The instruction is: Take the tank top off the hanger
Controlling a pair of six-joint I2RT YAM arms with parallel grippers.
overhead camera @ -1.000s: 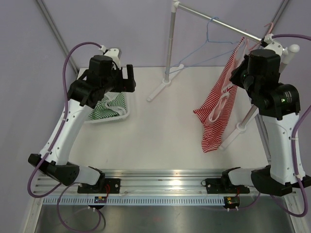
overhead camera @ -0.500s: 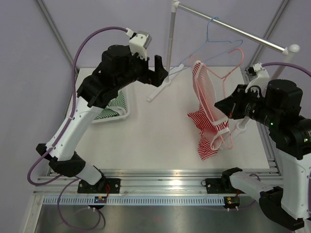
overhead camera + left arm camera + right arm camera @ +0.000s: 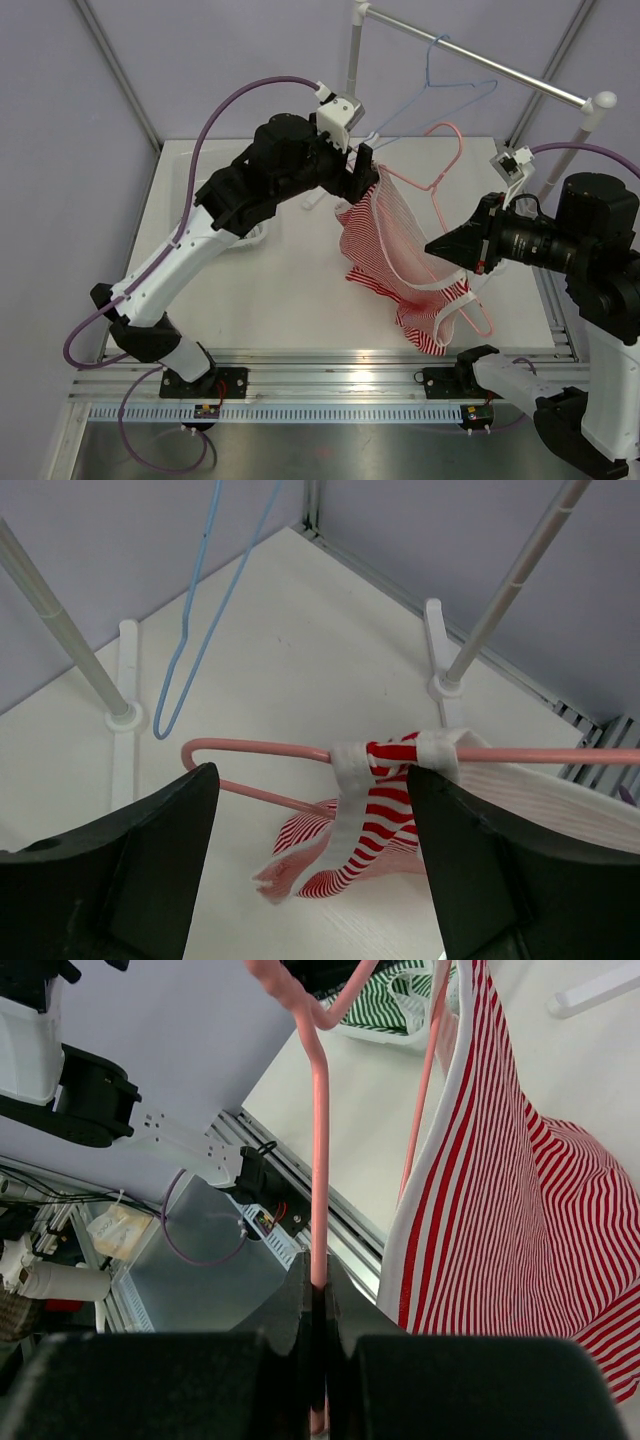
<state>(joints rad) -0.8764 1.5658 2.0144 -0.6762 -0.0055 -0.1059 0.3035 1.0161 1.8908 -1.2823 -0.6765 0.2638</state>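
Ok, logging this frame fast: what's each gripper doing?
Left gripper: open, holding nothing.
Right gripper: closed on the pink hanger.

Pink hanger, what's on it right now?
The striped tank top hangs on the pink hanger, one white-edged strap looped over its bar inside the open left hand. The right hand is shut on the wire. The hanger's far shoulder is bare.

Lighting bright, even, diffuse, from overhead. Shadows on table [image 3: 300, 290] faint. Glare on near aluminium rail [image 3: 360, 375]. Left gripper [image 3: 310, 780] fingers [image 3: 120, 880] dark, slightly soft close-up.
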